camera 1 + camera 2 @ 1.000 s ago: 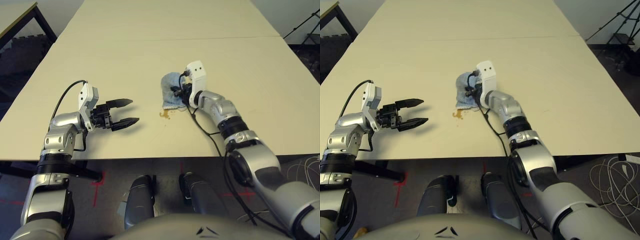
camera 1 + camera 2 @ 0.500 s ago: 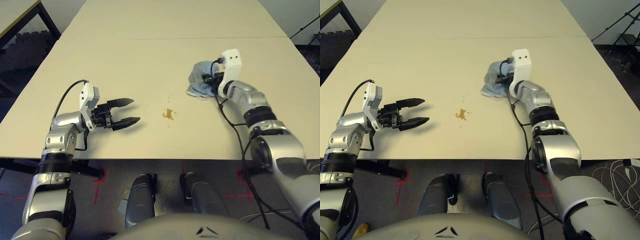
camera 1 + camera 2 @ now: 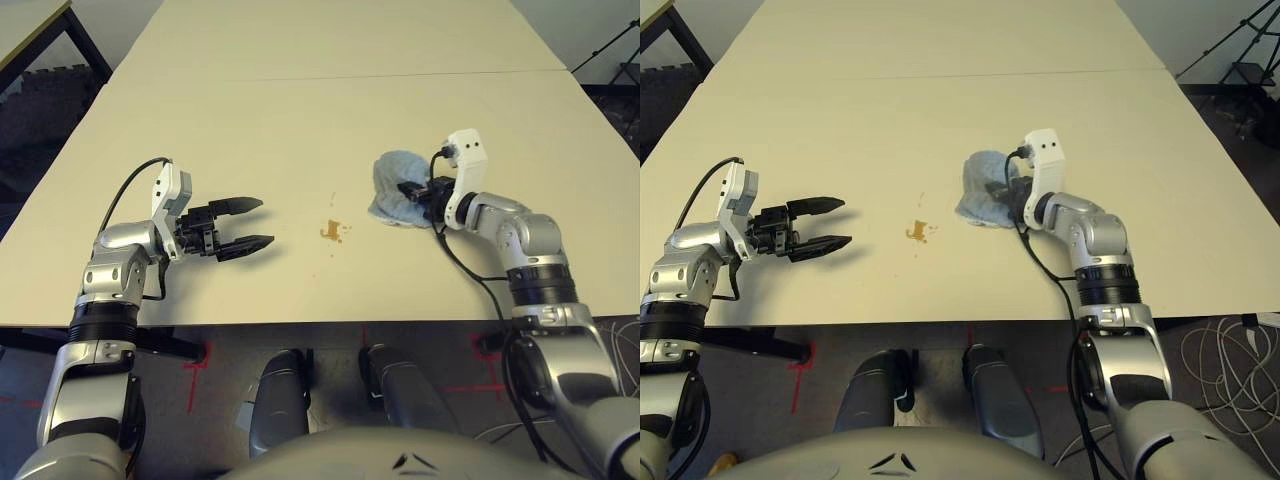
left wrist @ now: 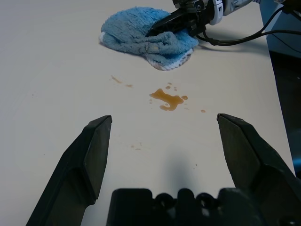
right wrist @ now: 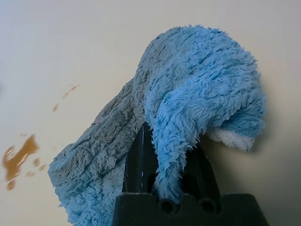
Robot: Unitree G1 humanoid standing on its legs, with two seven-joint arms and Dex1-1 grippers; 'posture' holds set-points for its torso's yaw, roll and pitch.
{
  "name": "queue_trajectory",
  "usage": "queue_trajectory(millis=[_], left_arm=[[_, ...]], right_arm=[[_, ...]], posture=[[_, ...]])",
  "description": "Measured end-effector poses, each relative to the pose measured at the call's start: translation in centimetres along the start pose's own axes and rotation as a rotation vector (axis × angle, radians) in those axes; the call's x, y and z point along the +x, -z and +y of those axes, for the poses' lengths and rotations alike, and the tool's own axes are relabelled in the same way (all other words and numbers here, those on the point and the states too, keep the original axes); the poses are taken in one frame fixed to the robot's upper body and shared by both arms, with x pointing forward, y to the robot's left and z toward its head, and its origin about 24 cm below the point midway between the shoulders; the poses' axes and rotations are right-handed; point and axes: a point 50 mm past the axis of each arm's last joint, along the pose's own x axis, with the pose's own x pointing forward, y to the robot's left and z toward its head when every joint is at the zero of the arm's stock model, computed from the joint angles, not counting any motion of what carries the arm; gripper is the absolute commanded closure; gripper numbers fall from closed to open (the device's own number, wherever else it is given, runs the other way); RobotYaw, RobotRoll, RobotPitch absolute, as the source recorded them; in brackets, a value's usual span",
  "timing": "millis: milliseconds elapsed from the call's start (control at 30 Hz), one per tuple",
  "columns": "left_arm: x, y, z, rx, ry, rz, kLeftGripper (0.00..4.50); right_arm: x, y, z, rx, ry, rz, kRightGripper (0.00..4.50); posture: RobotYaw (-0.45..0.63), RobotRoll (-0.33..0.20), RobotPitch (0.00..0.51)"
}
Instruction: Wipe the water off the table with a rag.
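No readable text, label, brand, number or sign could be made out.

The left gripper [image 3: 228,229] hangs over the bench [image 3: 270,130] with its jaws wide apart. The right gripper [image 3: 424,195], jaws shut on the rag [image 3: 393,185], points inward; the right forearm [image 3: 540,285] bends at the wrist.
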Motion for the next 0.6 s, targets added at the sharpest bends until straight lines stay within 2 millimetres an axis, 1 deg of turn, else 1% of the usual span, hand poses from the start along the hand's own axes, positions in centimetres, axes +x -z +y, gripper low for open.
queue_trajectory(millis=[267,600], left_arm=[[-0.2,0.0,0.0,-0.003,0.001,0.007,0.00],[-0.3,0.6,-0.4,-0.020,0.001,0.015,0.00]], right_arm=[[1.0,0.8,2.9,-0.027,-0.114,0.058,4.39],[1.6,1.8,6.0,-0.107,-0.342,0.176,4.39]], posture=[[-0.17,0.000,0.146],[-0.17,0.000,0.145]])
